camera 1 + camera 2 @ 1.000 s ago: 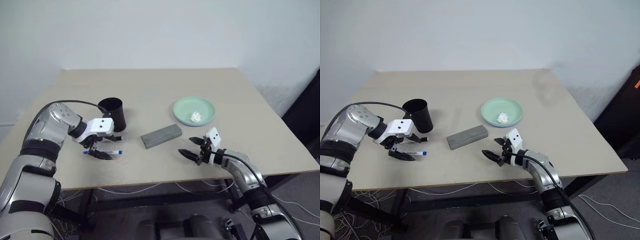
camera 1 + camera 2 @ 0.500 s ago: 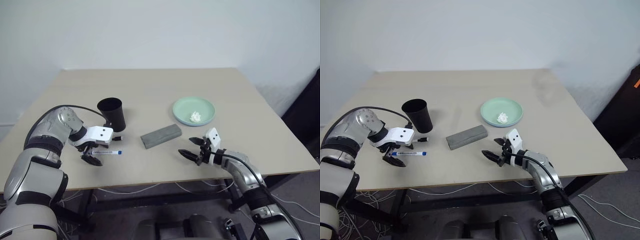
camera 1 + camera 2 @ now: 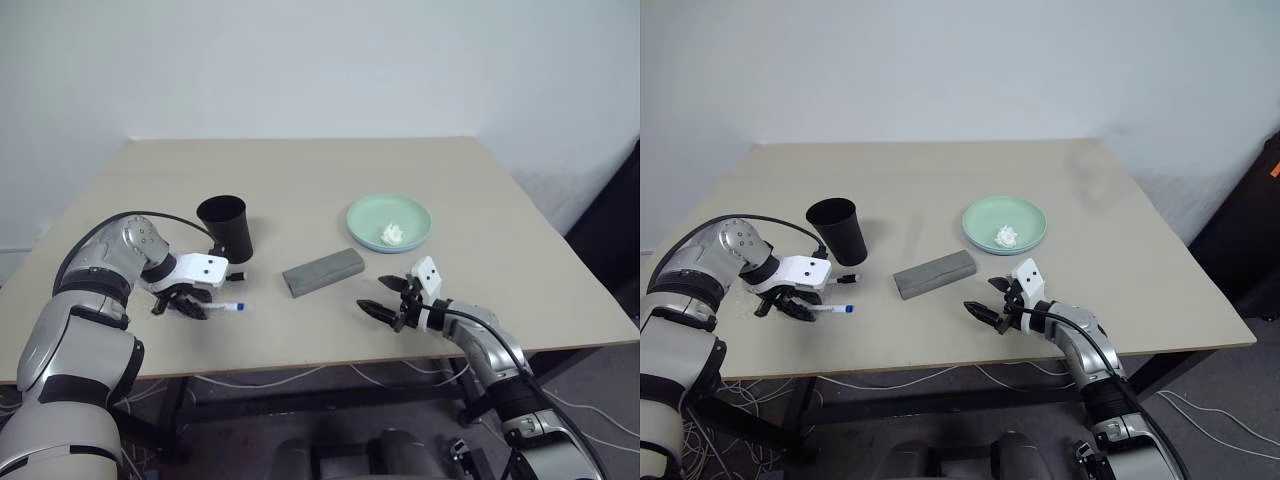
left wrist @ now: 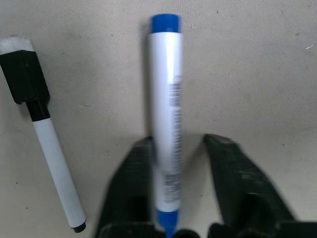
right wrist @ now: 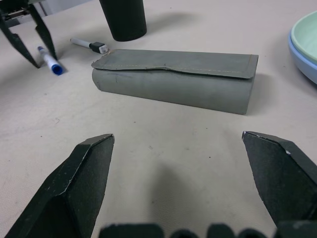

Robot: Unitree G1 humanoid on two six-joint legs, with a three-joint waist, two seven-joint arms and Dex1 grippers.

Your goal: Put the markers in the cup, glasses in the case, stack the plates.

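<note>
i'm on the marker step. my left claw [image 4: 178,198] points down over the blue-capped marker [image 4: 166,114], which lies on the surface [image 3: 330,170] between the two fingers; one finger [image 4: 131,188] touches the barrel, the other stands just off it, so the claw is partly closed and not yet clamped. next, as i judge it: finish the squeeze, lift, carry to the black cup [image 3: 226,228] nearby. the left wrist view also gives me the black-capped marker [image 4: 44,144] lying just beside. my right claw [image 3: 383,298] hangs wide open, holding nothing, near the grey case [image 5: 173,74]; its wrist view catches the light blue plate [image 5: 299,57] under the mint green plate [image 3: 388,221].
</note>
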